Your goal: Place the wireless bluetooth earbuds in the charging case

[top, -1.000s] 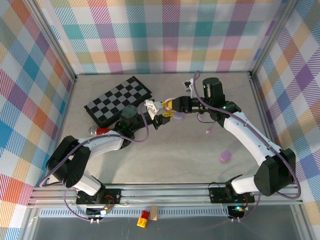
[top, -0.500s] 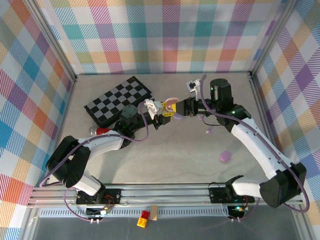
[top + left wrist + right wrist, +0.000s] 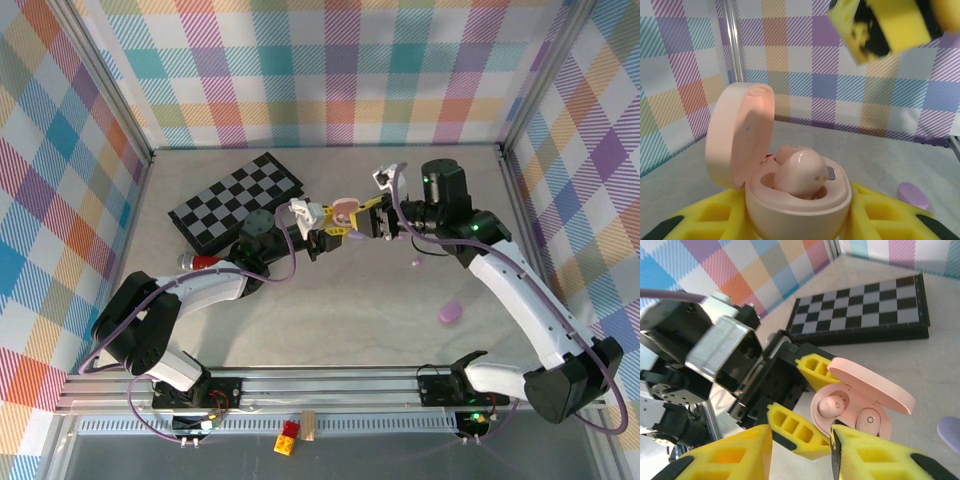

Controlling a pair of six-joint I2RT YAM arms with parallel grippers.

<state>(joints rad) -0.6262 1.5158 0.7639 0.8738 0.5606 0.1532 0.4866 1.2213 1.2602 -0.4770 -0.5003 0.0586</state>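
My left gripper (image 3: 335, 228) is shut on a pink charging case (image 3: 343, 210), held above the table with its lid (image 3: 740, 135) swung open. Two pink earbuds lie in the case's wells. The one nearer the left wrist camera (image 3: 797, 172) sits high and a little tilted (image 3: 829, 405). The other (image 3: 870, 418) lies flatter. My right gripper (image 3: 372, 218) hovers just right of the case, open, with nothing between its yellow fingers (image 3: 725, 455). One of those fingers (image 3: 885, 27) shows above the case in the left wrist view.
A folded checkerboard (image 3: 237, 202) lies at the back left. A red object (image 3: 200, 262) rests by the left arm. A purple oval case (image 3: 451, 312) and a small purple bud (image 3: 417, 262) lie on the table at the right, and another purple piece (image 3: 950, 432) lies near the pink case.
My right gripper has drawn back to the right, off the pink case, and the open lid now shows. The left arm has kept still.
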